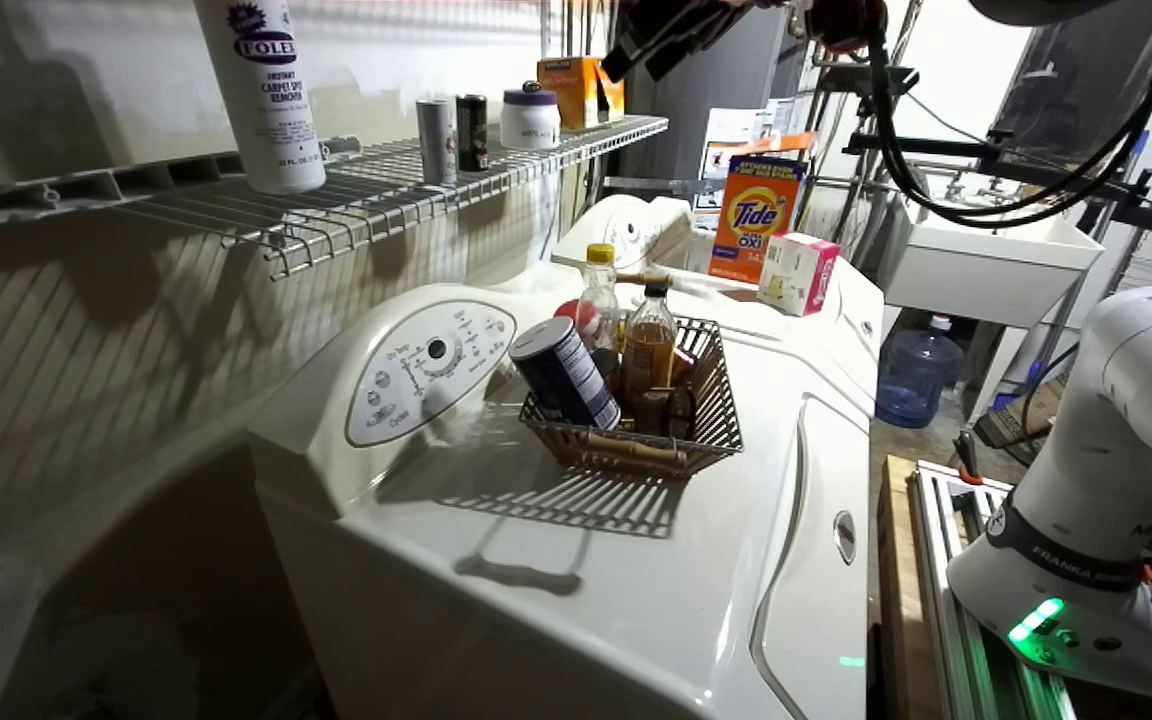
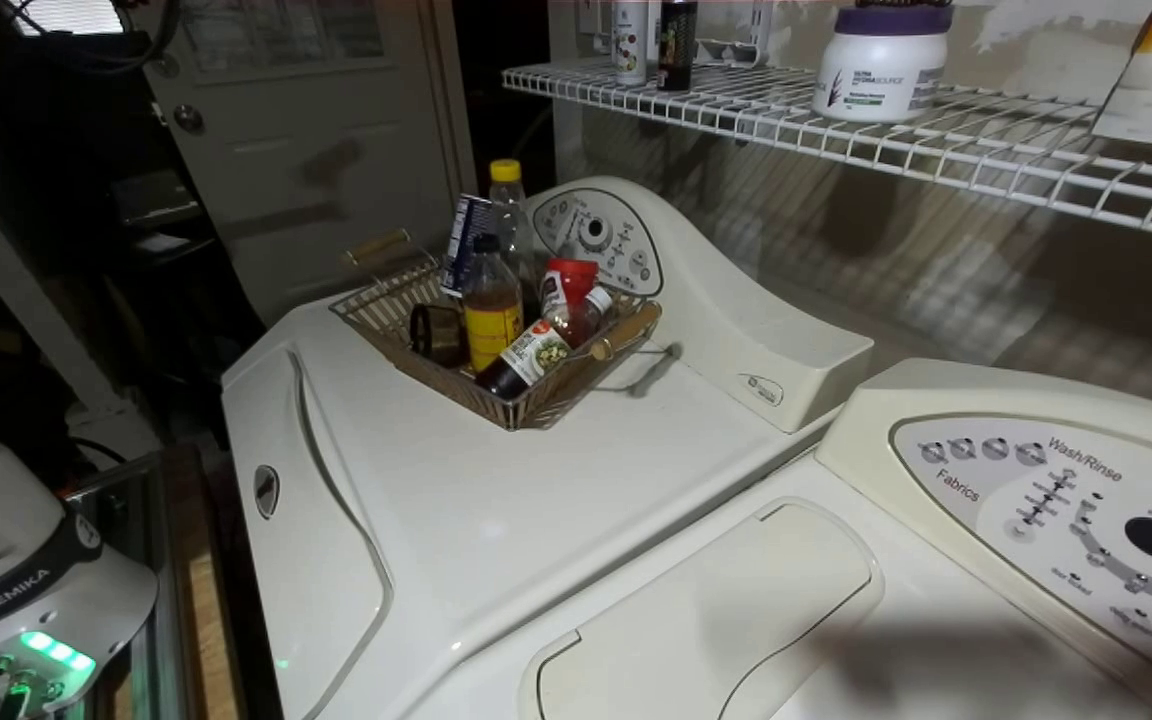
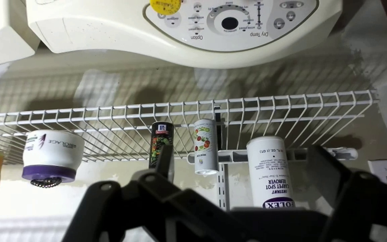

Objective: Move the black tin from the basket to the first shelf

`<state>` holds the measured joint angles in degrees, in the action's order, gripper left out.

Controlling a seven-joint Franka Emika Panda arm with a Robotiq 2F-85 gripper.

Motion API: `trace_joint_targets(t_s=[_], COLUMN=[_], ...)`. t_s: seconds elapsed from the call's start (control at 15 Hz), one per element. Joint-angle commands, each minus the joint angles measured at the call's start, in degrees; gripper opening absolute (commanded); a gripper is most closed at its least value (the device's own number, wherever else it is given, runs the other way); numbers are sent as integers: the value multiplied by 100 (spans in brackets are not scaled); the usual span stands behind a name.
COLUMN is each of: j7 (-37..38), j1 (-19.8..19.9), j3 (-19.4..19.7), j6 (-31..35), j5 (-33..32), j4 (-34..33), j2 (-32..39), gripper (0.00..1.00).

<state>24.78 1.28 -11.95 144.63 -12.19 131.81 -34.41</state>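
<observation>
The black tin (image 1: pixel 472 132) stands upright on the white wire shelf (image 1: pixel 576 155), beside the grey can (image 1: pixel 436 140). The tin (image 2: pixel 676 45) and shelf (image 2: pixel 786 140) also show in an exterior view. In the wrist view, which is upside down, the tin (image 3: pixel 161 137) is partly covered by a finger. My gripper (image 1: pixel 636 68) is up near the orange box end of the shelf. In the wrist view the gripper (image 3: pixel 240 154) has its fingers wide apart with nothing held between them. The brown basket (image 1: pixel 721 400) sits on the dryer top; it also shows in an exterior view (image 2: pixel 426 375).
The basket holds a dark-blue can (image 1: pixel 566 375), bottles and a brown cup-like thing. On the shelf stand a tall Folex bottle (image 1: pixel 266 110), a white jar (image 1: pixel 530 120) with purple lid and an orange box (image 1: pixel 566 95). A Tide box (image 1: pixel 754 220) stands on the washer.
</observation>
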Motion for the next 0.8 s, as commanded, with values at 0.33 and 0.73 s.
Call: trace_joint_targets(t_s=[0.33, 0.73], j7=[56, 62], j1=[228, 242], j3=[-202, -204], j6=[3, 3], j5=[117, 116], j4=[280, 293], j2=[-333, -340], gripper=[100, 100])
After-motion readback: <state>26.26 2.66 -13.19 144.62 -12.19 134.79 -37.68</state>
